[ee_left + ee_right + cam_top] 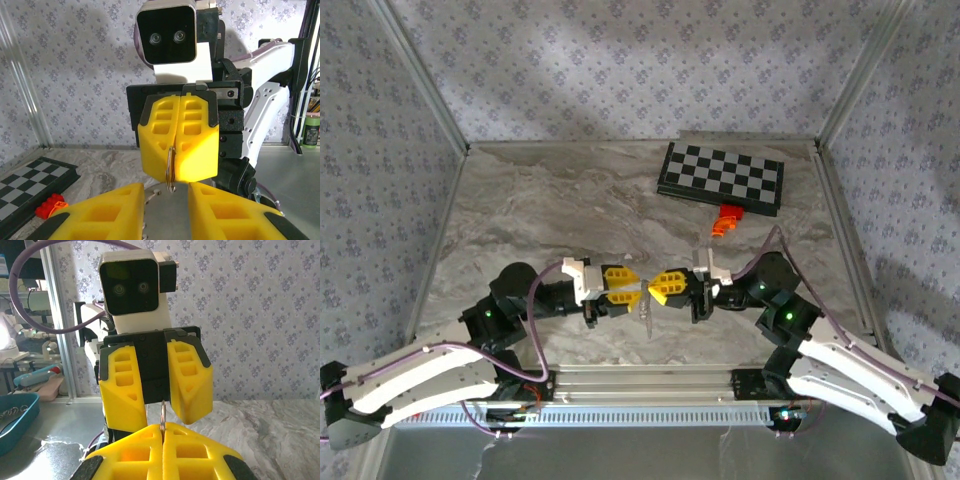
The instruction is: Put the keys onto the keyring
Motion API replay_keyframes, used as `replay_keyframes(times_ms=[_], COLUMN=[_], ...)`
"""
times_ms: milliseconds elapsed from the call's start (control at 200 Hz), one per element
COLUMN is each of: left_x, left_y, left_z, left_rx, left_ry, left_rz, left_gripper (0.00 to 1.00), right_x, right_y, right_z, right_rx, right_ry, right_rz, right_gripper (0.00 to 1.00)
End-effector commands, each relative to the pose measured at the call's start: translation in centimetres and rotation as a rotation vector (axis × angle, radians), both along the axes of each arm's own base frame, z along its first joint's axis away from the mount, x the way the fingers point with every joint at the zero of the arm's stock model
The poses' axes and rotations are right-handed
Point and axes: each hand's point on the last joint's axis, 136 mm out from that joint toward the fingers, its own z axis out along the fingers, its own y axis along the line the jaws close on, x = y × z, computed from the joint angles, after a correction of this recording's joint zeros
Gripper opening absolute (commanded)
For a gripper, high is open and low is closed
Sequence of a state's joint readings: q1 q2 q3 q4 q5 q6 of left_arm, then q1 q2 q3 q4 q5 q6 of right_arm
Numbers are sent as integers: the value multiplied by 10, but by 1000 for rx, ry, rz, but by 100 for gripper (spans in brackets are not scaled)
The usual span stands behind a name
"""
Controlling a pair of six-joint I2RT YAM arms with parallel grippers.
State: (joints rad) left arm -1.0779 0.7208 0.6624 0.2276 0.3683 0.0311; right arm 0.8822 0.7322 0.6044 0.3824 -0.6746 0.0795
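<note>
Over marble table [550, 210], right hand [175, 172] pinches keyring [163, 416]; left hand [159, 407] parted.

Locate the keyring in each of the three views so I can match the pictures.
Top external: keyring low centre, at the tip of the right gripper, a pale strand hanging below.
Left wrist: keyring edge-on, mid-frame, pinched in the facing right gripper.
Right wrist: keyring edge-on, lower centre, rising out of the right gripper.
Shared landmark: the right gripper's shut yellow fingers, clamped on the ring in all three.
</note>
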Motion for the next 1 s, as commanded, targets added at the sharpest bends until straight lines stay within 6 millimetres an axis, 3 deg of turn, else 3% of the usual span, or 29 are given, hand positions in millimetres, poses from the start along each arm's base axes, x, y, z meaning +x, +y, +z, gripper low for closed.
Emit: replay_keyframes(times_ms=[0, 715, 800, 995], left_x=[-6, -7, -7, 1], left_y=[4, 2, 4, 12], left_z=[30, 27, 26, 17], left_rx=[-78, -70, -65, -40], left_ry=[-31, -24, -25, -17], left_rz=[-27, -39, -33, 36], left_gripper=[28, 0, 0, 0], right_x=[-9, -6, -4, 7], right_y=[-2, 2, 1, -6], right_z=[17, 5, 3, -4], right_rx=[46, -6, -33, -102], right_ry=[-40, -52, -59, -23], right_rz=[34, 8, -14, -100], right_gripper=[0, 0, 13, 52])
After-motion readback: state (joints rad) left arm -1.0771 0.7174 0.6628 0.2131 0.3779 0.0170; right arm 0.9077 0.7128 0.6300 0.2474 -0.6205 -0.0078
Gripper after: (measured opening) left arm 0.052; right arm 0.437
